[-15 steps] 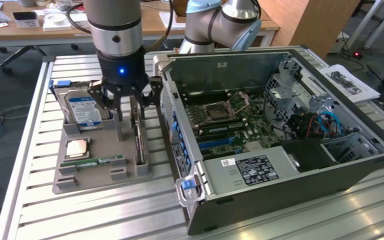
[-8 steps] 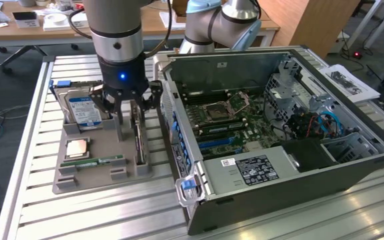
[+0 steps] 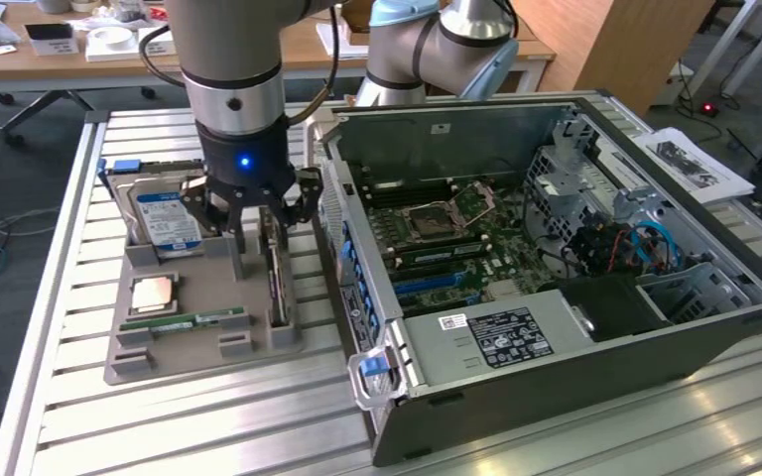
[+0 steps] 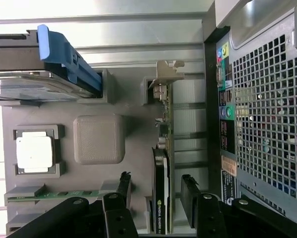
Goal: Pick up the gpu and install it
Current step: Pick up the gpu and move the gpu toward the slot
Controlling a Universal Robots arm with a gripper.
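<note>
The gripper (image 4: 156,178) hangs with its fingers spread, one on each side of the gpu (image 4: 161,201), not yet touching it. The card stands on its edge in a slot of the grey tray (image 4: 54,106), beside the computer case (image 4: 267,99). I think a good grip needs the fingers centred and closing squarely on the flat faces.

The worktop (image 3: 156,426) is ribbed bare metal with a dull silvery sheen. The tray (image 4: 133,129) is matt grey plastic, finely grained. The graphics card (image 4: 161,198) has a glossy black cover, a green circuit board and a bright metal bracket. The hard drive (image 3: 167,223) is shiny metal under a blue paper label. The computer case (image 3: 698,337) is matt and dark outside, bare sheet metal within. The pincer (image 4: 156,184) looks matt black.
</note>
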